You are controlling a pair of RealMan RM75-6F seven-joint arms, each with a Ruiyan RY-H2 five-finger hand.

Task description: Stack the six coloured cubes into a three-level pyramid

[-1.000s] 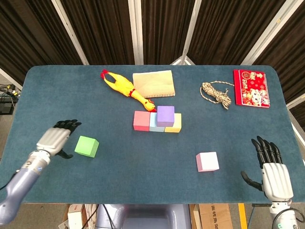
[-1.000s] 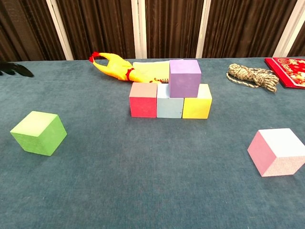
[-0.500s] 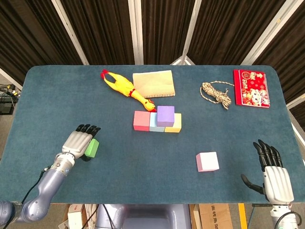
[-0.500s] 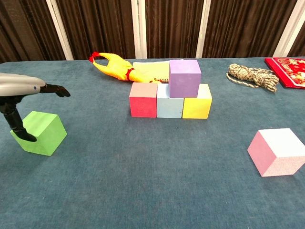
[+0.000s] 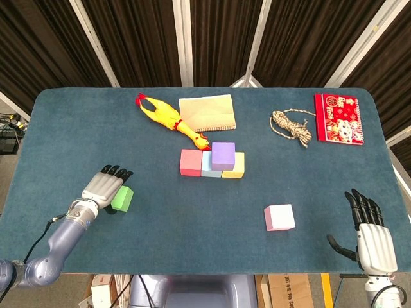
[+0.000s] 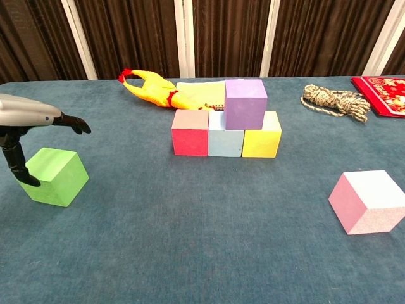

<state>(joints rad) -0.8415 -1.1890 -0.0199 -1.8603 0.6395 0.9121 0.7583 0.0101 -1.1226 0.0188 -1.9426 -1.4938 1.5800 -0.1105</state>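
Hovering over the green cube [image 5: 122, 198], the left hand [image 5: 103, 188] is seen with fingers spread, thumb beside it. The right hand [image 5: 372, 234] is held spread at five o'clock above the bench [image 5: 77, 128].

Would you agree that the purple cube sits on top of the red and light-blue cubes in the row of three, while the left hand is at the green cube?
Not quite. The purple cube sits over the light-blue cube and yellow cube, not the red cube; the chest view shows this. The left hand is indeed at the green cube.
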